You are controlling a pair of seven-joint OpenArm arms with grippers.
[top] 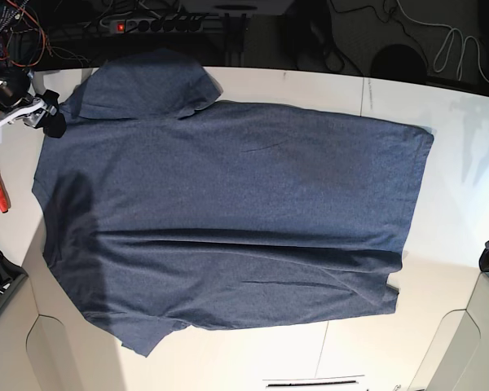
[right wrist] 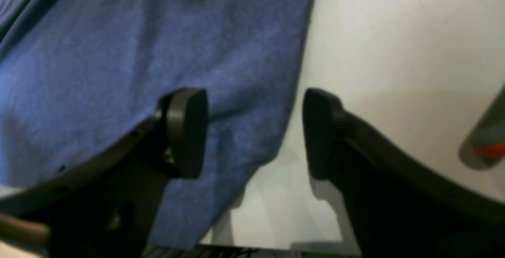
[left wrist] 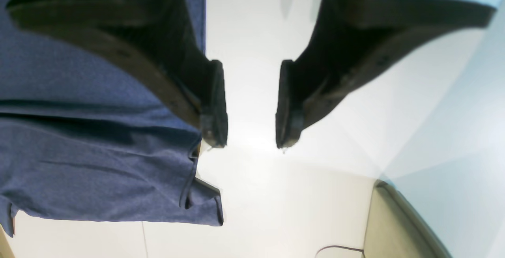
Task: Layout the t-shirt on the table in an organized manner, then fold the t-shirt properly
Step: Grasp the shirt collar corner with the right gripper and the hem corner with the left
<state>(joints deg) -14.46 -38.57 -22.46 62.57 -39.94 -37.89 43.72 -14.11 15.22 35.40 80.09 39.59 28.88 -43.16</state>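
The heathered navy-blue cotton t-shirt (top: pixel 228 220) lies spread on the wide white desk (top: pixel 456 147). Both my left hand (left wrist: pixel 251 104) and right hand (right wrist: pixel 254 131) are open and empty. I fear the lower hem corner, already curled, could bunch and spoil the fold.

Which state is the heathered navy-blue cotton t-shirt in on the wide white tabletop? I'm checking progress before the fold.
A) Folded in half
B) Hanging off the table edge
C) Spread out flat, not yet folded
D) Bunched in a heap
C: in the base view the heathered navy-blue cotton t-shirt lies spread flat on the wide white tabletop, both sleeves out and the hem towards the right.
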